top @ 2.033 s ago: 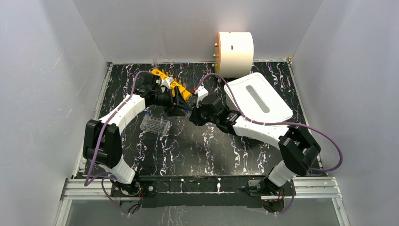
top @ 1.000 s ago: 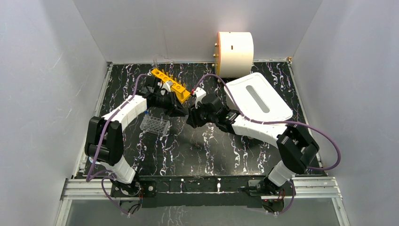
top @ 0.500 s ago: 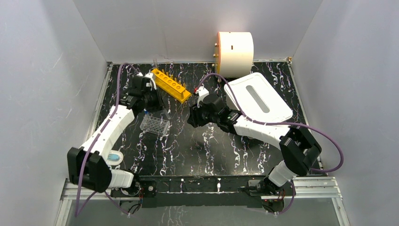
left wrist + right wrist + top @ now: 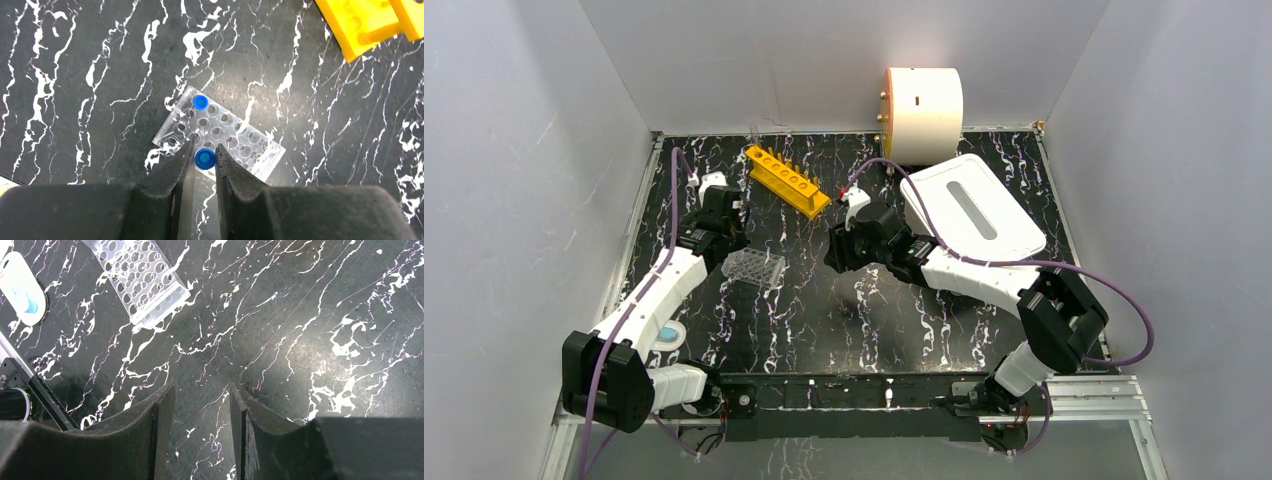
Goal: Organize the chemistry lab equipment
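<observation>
The left gripper (image 4: 204, 147) is clamped on a blue-capped vial (image 4: 205, 158), with one finger on each side of the cap. In the wrist view the vial sits over one long edge of the clear well plate (image 4: 220, 132); whether it touches the plate cannot be told. A second blue-capped vial (image 4: 200, 102) stands in a well at one corner of that plate.

The well plate lies flat in the left half of the black marbled desk (image 4: 874, 320), about midway between the near and far edges. The orange tube rack (image 4: 787, 180) lies on a diagonal nearer the far edge, left of centre and well apart from the plate, and no tube can be seen in its row of holes.

The right gripper (image 4: 202, 390) hangs over bare desk near the middle, to the right of the plate. Its fingers are spread and hold nothing.

A white oval item with a blue centre (image 4: 667, 335) lies near the left arm, towards the near left corner. The cream drum (image 4: 923, 100) stands at the far edge, right of centre. The white tub lid (image 4: 969, 210) fills the far right part of the desk, and the right arm reaches across its near edge
</observation>
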Controlling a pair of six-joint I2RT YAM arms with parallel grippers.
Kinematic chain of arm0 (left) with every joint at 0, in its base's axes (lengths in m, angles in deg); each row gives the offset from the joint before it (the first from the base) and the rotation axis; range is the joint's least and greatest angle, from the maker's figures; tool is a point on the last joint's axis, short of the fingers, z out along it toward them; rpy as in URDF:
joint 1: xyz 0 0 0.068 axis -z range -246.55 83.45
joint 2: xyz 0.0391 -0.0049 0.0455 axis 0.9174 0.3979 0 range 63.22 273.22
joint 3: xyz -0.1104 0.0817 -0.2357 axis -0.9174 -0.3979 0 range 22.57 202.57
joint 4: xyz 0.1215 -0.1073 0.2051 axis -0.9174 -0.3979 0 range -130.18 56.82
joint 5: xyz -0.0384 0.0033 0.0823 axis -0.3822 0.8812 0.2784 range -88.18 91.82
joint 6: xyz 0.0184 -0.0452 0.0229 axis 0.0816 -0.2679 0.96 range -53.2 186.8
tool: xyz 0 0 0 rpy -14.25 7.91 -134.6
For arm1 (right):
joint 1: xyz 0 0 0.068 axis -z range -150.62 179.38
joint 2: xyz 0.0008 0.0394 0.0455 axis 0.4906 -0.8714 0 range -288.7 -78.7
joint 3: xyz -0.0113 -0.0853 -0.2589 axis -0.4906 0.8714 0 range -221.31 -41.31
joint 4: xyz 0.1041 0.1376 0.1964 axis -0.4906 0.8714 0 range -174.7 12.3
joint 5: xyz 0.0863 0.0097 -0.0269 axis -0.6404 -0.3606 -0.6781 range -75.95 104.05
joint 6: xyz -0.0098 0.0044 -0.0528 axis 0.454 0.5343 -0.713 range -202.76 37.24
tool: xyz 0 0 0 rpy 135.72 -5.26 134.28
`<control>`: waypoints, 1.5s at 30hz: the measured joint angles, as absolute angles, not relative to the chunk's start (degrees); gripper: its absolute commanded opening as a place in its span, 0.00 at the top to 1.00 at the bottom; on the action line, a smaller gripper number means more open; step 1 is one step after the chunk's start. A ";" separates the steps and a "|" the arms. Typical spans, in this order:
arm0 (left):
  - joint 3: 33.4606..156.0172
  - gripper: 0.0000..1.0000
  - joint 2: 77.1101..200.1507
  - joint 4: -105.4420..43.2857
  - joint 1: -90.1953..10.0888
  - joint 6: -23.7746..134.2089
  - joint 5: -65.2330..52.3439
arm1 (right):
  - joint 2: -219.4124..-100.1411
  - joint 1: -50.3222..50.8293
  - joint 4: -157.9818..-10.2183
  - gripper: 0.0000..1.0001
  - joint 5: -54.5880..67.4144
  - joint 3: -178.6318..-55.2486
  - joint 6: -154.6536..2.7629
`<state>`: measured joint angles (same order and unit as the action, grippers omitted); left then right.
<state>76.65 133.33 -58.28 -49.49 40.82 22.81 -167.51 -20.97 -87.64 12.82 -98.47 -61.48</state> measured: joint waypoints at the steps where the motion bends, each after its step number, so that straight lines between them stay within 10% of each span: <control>1: 76.35 0.94 133.33 -57.54 -49.49 40.84 23.62 | -167.51 -20.97 -87.61 0.47 12.82 -98.47 -61.46; 45: 62.32 0.93 134.53 -30.57 -49.49 44.45 30.92 | -172.08 -20.46 -84.71 0.47 14.24 -100.79 -63.19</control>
